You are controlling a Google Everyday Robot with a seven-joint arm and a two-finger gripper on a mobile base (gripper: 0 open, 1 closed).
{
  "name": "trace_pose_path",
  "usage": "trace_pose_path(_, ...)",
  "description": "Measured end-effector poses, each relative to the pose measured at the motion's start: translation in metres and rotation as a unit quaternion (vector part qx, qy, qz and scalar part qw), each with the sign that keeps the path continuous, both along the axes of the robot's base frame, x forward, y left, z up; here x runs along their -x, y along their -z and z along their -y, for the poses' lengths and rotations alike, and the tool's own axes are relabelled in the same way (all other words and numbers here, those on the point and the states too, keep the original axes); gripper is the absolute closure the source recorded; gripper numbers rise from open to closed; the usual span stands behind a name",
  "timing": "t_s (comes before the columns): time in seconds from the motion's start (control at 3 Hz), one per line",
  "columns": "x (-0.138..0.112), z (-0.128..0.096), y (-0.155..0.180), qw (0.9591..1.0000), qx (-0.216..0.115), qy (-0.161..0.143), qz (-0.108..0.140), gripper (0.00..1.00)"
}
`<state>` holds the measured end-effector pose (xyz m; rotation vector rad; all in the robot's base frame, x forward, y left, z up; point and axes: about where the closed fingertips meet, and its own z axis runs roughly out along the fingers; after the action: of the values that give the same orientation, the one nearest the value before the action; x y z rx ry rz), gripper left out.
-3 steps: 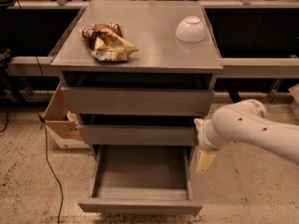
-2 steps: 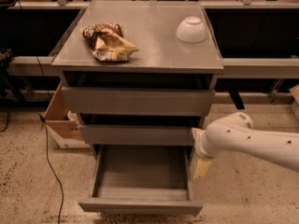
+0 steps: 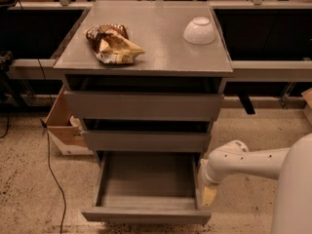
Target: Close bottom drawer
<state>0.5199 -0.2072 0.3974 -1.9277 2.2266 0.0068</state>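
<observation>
Drawers: 3, namely top drawer (image 3: 144,106), middle drawer (image 3: 146,141) and bottom drawer (image 3: 146,214), in 1 cabinet (image 3: 156,43). Cabinet top: 1 white bowl (image 3: 199,31), 1 crumpled snack bag (image 3: 113,45); floor, left: 1 cardboard box (image 3: 63,126). Gripper (image 3: 208,195): 1, just beside the bottom drawer's right wall.

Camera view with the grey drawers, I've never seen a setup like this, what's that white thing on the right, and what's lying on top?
One camera looks down at the front of a grey drawer cabinet; where it is mounted isn't known. The white shape on the right is a robot arm. Its gripper, the tan tip, sits low beside the right side of the bottom drawer, which is pulled open and looks empty. I see nothing carried in it. On the cabinet top lie a crumpled snack bag at left and a white bowl at right.
</observation>
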Motion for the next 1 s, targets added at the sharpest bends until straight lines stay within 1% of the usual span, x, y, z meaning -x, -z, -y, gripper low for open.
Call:
trace_pose_path(0.33,0.0,0.0,0.0,1.0,0.0,0.0,0.0,0.0)
trace_pose_path(0.67,-0.005,-0.004,0.014,0.9999,-0.01,-0.001,-0.004,0.0)
trace_pose_path(1.0,-0.022,-0.018,0.044,0.9996,-0.028,-0.004,0.001,0.0)
